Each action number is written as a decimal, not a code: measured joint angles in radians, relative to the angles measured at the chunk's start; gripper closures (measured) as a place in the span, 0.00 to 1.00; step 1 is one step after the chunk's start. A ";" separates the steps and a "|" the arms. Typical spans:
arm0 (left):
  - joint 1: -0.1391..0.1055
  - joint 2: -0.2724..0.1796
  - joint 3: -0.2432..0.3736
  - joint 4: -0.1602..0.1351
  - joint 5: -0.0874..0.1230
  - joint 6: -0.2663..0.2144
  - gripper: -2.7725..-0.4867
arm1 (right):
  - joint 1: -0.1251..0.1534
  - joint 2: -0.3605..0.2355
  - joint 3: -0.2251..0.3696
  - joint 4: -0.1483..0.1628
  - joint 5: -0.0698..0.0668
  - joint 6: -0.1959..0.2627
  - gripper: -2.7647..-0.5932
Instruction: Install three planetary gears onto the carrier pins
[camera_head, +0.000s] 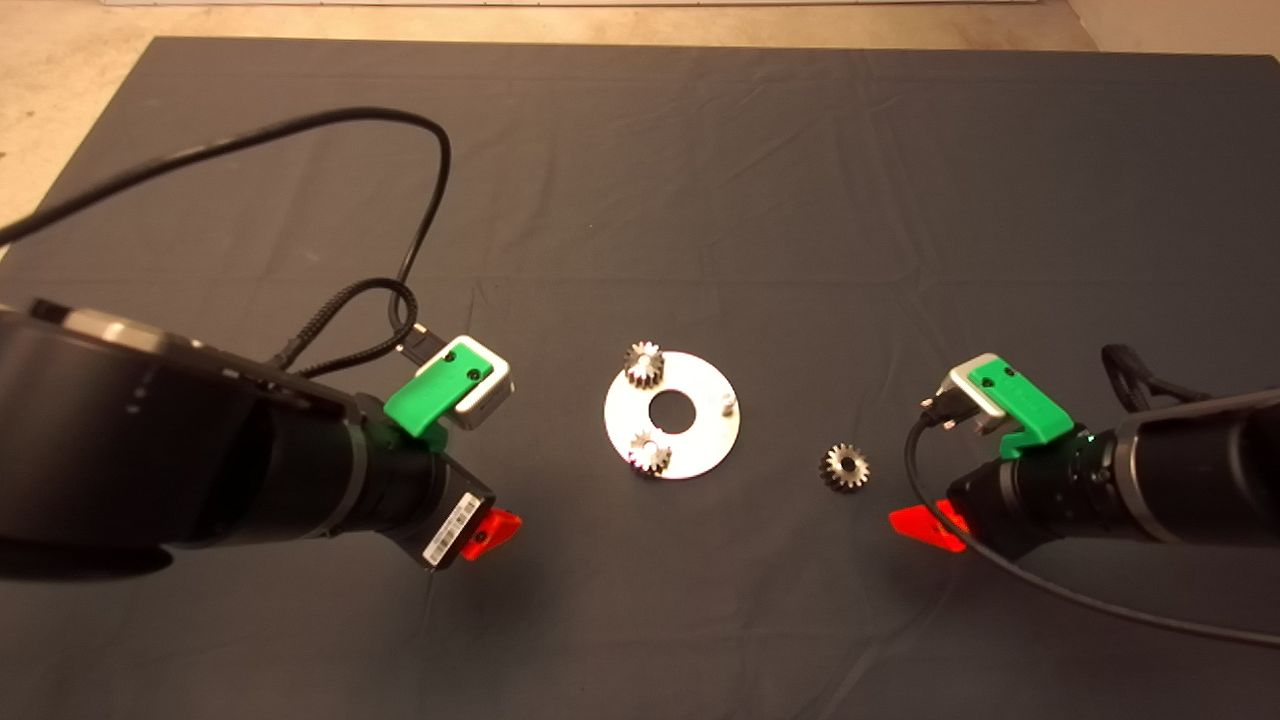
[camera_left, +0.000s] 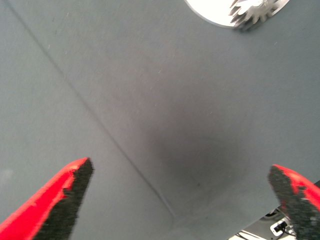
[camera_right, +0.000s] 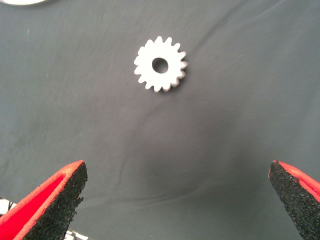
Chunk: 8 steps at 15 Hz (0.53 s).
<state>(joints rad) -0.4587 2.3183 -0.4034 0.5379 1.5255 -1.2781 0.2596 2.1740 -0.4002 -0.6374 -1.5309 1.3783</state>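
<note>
While both arms hang low over the dark mat (camera_head: 640, 150), I see the flat shiny round metal disc (camera_head: 672, 450) at the centre of the head view. Two small silvery toothed gears sit on it: one at its upper left rim (camera_head: 644, 363), one at its lower left (camera_head: 650, 453). A short silver peg (camera_head: 728, 403) stands bare on the disc's right side. The third gear (camera_head: 845, 466) lies flat on the mat to the right of the disc, apart from it. My right gripper (camera_right: 175, 200) is just right of that gear, its red fingers (camera_right: 55, 200) spread wide and holding nothing. My left gripper (camera_left: 180, 200) is left of the disc, likewise spread and empty, with the disc's edge at that view's top.
</note>
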 joint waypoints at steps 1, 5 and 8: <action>0.000 0.003 0.000 -0.002 0.000 0.000 0.07 | -0.010 0.000 0.000 -0.010 0.000 -0.003 0.02; -0.002 0.002 0.000 -0.004 0.000 -0.023 0.07 | -0.058 0.001 -0.021 -0.053 0.000 -0.017 0.02; -0.002 0.000 0.019 -0.004 0.000 -0.049 0.07 | -0.097 0.014 -0.050 -0.078 -0.001 -0.035 0.02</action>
<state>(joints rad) -0.4604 2.3183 -0.3841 0.5338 1.5253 -1.3268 0.1627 2.1883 -0.4498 -0.7157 -1.5317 1.3434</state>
